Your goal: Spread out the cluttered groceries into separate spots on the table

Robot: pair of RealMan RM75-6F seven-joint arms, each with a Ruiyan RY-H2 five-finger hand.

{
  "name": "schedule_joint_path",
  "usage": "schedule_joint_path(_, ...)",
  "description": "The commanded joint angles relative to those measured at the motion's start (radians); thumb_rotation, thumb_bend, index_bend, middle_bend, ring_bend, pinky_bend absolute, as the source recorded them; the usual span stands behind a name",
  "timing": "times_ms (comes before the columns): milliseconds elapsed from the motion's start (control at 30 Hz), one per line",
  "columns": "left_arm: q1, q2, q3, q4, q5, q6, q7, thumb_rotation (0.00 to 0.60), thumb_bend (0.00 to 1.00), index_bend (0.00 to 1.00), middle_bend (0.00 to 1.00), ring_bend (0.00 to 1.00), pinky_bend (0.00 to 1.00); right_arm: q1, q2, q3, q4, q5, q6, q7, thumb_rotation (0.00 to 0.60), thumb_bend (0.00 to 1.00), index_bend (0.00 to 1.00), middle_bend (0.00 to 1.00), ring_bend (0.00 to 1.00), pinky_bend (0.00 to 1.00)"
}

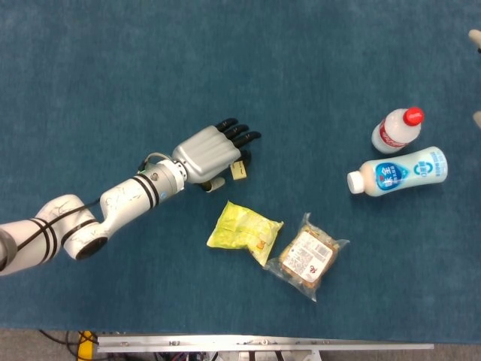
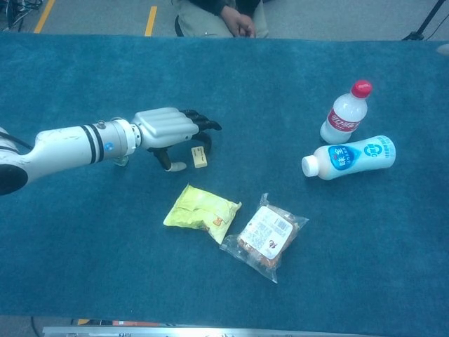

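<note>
A blue-carpeted desk (image 2: 84, 267) is carrying the groceries. The left hand (image 1: 209, 153) is lowered to the table, with a small tan packet (image 2: 199, 157) between its thumb and index finger, its dark fingers (image 2: 204, 125) spread and curled downward, holding nothing; whether they are touching the packet cannot be told. A yellow snack bag (image 1: 243, 230) and a clear-wrapped pastry pack (image 1: 307, 256) are lying just beside each other near the front edge. Far right, a red-capped bottle (image 1: 396, 130) is standing upright, with a white milk bottle (image 1: 398, 171) lying on its side close by. Only pale fingertips of the right hand (image 1: 476, 39) are showing at the frame edge; their state cannot be told.
</note>
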Motion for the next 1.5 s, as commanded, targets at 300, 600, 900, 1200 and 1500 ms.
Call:
schedule_joint_path(300,0.002,-0.025,0.008,0.032,-0.017,0.007,-0.018,0.6,0.36,0.37,0.03,0.0,0.03,-0.015,0.005,0.013,0.006,0.001,-0.016,0.014,0.6,0.2,0.01,0.27,0.19,0.39)
schedule_joint_path(600,0.003,-0.045,0.011,0.061,-0.027,0.013,-0.036,0.6,0.36,0.41,0.04,0.0,0.03,-0.022,0.006,0.023,0.01,0.009,-0.032,0.022,0.6,0.2,0.01,0.27,0.19,0.39)
schedule_joint_path(900,0.002,-0.057,0.01,0.074,-0.034,0.018,-0.051,0.6,0.36,0.44,0.05,0.0,0.03,-0.029,0.01,0.031,0.013,0.016,-0.041,0.027,0.6,0.2,0.01,0.27,0.19,0.39)
schedule_joint_path(1200,0.009,-0.026,0.007,0.049,-0.04,0.037,-0.051,0.6,0.36,0.46,0.06,0.0,0.03,-0.038,0.015,0.037,0.009,0.012,-0.042,0.036,0.6,0.2,0.01,0.27,0.19,0.39)
schedule_joint_path(1500,0.036,0.094,0.006,-0.015,-0.063,0.071,-0.014,0.6,0.36,0.47,0.06,0.0,0.03,-0.043,0.014,0.041,-0.003,-0.004,-0.045,0.04,0.6,0.2,0.01,0.27,0.19,0.39)
